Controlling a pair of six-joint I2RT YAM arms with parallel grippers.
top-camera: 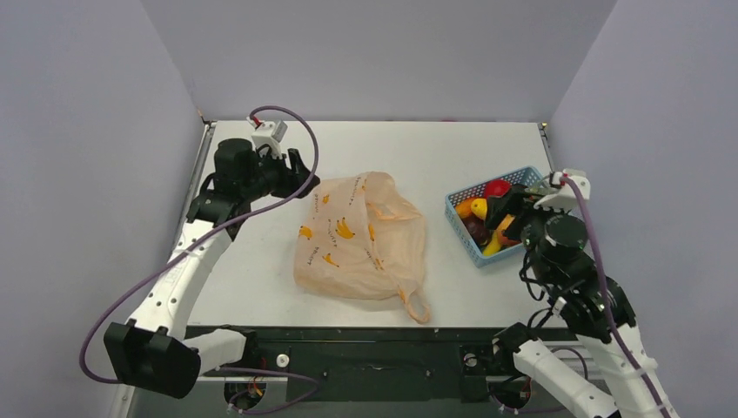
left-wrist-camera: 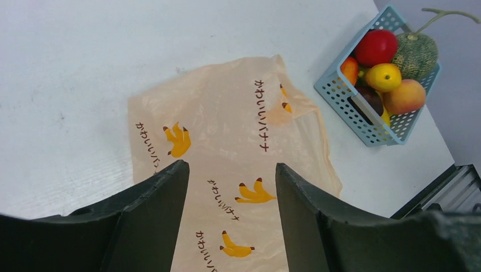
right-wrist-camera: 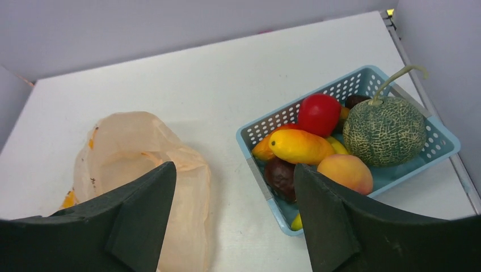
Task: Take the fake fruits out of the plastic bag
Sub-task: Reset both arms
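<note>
The peach-orange plastic bag (top-camera: 361, 237) with banana prints lies flat and slack in the middle of the table; it also shows in the left wrist view (left-wrist-camera: 227, 130) and the right wrist view (right-wrist-camera: 142, 158). No fruit shows inside it. The fake fruits lie in the light blue basket (top-camera: 461, 228): red one (right-wrist-camera: 319, 113), ribbed green melon (right-wrist-camera: 384, 131), mango (right-wrist-camera: 300, 146), peach (right-wrist-camera: 345, 173), a dark maroon one (right-wrist-camera: 282, 175). My left gripper (top-camera: 303, 174) is open and empty above the bag's far left edge. My right gripper (top-camera: 513, 209) is open and empty over the basket's near side.
The basket (left-wrist-camera: 340, 96) stands at the right of the white table, near the right wall. Grey walls enclose the table on three sides. A bag handle loop (top-camera: 416, 305) lies toward the front edge. Both arms' cables hang beside them.
</note>
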